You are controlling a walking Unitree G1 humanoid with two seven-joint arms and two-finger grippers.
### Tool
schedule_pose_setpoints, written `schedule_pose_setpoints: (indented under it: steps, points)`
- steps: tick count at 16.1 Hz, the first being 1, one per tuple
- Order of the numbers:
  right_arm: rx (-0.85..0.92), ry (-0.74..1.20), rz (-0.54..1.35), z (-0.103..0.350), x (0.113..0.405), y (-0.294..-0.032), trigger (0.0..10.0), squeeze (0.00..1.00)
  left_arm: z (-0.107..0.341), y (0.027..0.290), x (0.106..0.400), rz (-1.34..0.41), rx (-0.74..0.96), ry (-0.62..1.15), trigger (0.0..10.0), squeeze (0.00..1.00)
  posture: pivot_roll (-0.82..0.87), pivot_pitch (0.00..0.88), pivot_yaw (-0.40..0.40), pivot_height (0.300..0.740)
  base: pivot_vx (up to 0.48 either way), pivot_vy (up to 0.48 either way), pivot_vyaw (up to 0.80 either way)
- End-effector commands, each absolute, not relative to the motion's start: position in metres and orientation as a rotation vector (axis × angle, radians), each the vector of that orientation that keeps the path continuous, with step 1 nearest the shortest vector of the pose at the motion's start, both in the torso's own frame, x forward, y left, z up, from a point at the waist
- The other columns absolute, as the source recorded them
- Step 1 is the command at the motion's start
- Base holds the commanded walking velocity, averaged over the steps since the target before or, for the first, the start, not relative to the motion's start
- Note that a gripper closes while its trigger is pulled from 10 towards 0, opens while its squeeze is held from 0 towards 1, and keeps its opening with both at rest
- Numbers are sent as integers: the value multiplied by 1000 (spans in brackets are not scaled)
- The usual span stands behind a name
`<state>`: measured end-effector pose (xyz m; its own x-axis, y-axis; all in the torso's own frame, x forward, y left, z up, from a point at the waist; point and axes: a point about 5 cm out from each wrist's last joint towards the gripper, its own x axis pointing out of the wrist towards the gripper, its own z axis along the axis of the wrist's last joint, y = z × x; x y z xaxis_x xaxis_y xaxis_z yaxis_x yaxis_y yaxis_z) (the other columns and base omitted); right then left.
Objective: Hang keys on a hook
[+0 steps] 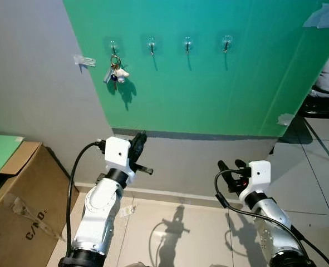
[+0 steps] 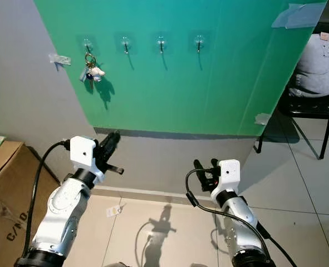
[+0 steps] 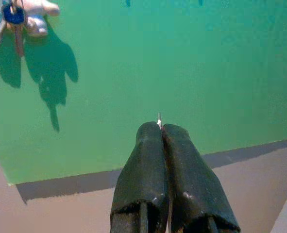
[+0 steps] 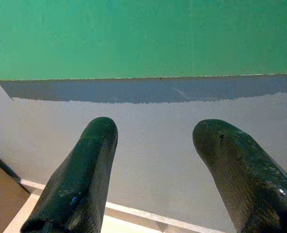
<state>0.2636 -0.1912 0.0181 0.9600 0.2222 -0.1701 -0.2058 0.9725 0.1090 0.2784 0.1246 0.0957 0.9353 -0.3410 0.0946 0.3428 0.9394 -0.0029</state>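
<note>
Green wall (image 1: 220,94): keys (image 1: 116,72) on leftmost hook (image 1: 113,48) | left claw (image 1: 140,139) clenched on a small thin metal object | right claw (image 1: 231,164) released

Home entryway corner.
Green wall panel (image 1: 220,83) with stick-on hooks (image 1: 187,43), tiled floor (image 1: 197,233), cardboard box (image 1: 19,206), black chair (image 1: 325,111).

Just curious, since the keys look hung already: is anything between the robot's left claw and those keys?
Nothing visible. The keys hang from the leftmost hook, and only bare green wall separates them from the shut left gripper below.

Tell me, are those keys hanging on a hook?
Yes: the keys dangle from the leftmost hook; neither claw touches them.
</note>
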Motion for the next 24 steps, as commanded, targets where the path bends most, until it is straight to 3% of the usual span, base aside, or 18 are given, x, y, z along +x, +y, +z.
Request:
schedule_pose_setpoints:
  steps: [1, 5, 7, 12, 16, 21, 24]
  points:
    - [87, 163, 217, 21, 268, -194, 10000, 0, 115, 120, 284, -368, -5, -160, 0, 1000, -148, 0, 86, 740, 458, 0, 0]
    - [78, 94, 197, 25, 270, -192, 10000, 0, 141, 109, 282, -427, 86, -276, 0, 1000, -140, 0, 91, 740, 471, 0, 0]
    - [34, -35, 194, 46, 274, -189, 10000, 0, 151, 113, 273, -392, 113, -343, 0, 1000, -141, 0, 95, 740, 465, 0, 0]
    - [33, -107, 215, 65, 277, -178, 10000, 0, 154, 126, 273, -315, 93, -353, 0, 1000, -141, 0, 97, 740, 461, 0, 0]
    - [39, -148, 244, 89, 270, -157, 10000, 0, 160, 102, 271, -481, 215, -345, 0, 1000, -140, 0, 99, 740, 351, 0, 0]
    - [52, -112, 247, 93, 266, -152, 10000, 0, 180, 91, 274, -590, 80, -332, 0, 1000, -144, 0, 105, 740, 0, 0, 0]
    - [57, -87, 247, 93, 263, -150, 10000, 0, 207, 104, 293, -624, -90, -303, 0, 1000, -146, 0, 113, 740, 0, 0, 0]
